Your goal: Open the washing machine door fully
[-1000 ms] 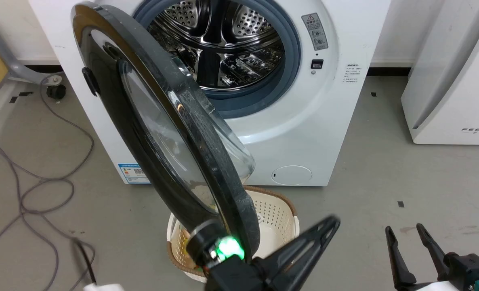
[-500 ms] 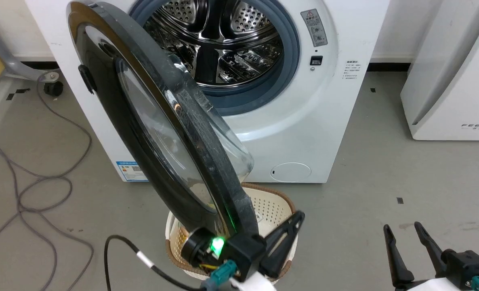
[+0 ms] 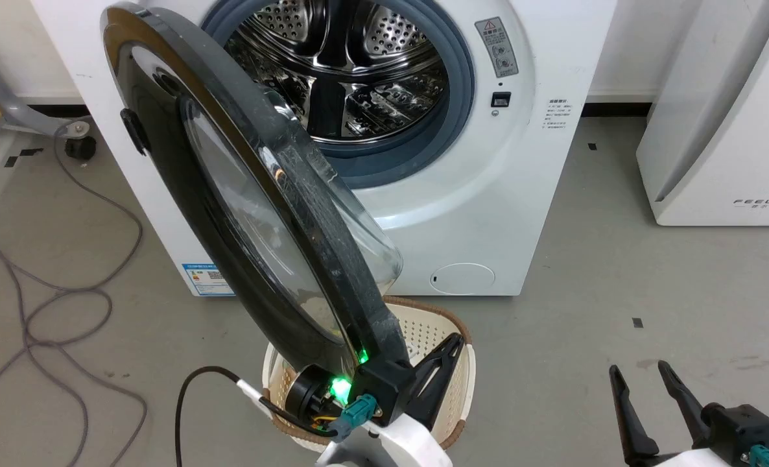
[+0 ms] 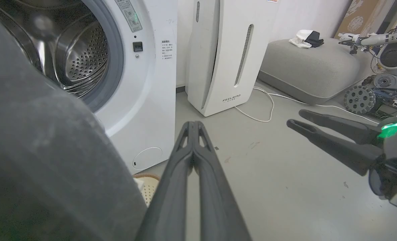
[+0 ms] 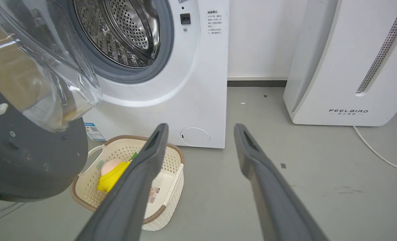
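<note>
Washing machine door (half-hiding basket) ajar; left gripper closed, right gripper spread, empty.

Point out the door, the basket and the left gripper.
door [image 3: 248,220]: head view, outer glass.
basket [image 3: 426,331]: head view, perforated inner wall.
left gripper [image 4: 193,125]: left wrist view, between the shut fingertips.

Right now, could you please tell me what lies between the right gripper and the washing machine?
Bare grey floor, as the head view shows; the basket stands left of that stretch, below the door.
</note>
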You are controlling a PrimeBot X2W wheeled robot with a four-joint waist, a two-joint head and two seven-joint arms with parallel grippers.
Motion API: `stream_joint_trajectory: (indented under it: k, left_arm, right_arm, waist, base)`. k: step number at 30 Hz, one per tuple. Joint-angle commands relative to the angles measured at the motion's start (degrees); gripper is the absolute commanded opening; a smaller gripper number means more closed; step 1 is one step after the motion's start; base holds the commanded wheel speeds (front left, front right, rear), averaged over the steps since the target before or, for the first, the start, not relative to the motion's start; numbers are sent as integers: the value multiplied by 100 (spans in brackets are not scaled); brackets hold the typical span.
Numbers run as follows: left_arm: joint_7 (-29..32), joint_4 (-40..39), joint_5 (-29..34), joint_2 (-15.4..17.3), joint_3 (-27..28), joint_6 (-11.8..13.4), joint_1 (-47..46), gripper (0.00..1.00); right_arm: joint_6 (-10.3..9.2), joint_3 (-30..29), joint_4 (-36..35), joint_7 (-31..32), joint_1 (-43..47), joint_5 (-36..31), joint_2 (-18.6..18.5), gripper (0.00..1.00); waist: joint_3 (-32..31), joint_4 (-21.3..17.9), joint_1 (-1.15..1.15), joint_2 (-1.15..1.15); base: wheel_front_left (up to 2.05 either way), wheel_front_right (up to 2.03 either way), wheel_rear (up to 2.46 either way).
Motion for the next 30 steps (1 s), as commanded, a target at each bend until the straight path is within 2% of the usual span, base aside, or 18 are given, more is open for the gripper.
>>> stream_joint_trajectory:
  k: [1,7,13,30]
  left_arm:
    - [-44,65,-39,-17,42,39,-68,0]
    - [-100,210,-125,13,114,104,-11,0]
    - [-172,102,-208,93,259,288,218,0]
    - [263,-1452,88,753,379,1030,1230,0]
  right_arm:
    - [3,6,18,-24,-58,61,17,100]
    - [3,31,29,-10,-50,64,17,100]
    - [3,81,59,69,-15,-17,17,100]
    - [3,45,-17,286,168,-122,17,100]
  waist:
    - [-18,11,0,0]
    - [-70,16,0,0]
    - [-131,-19,0,0]
    - [-233,195,0,0]
  base:
    - [0,0,0]
    - [0,0,0]
    - [0,0,0]
    - [0,0,0]
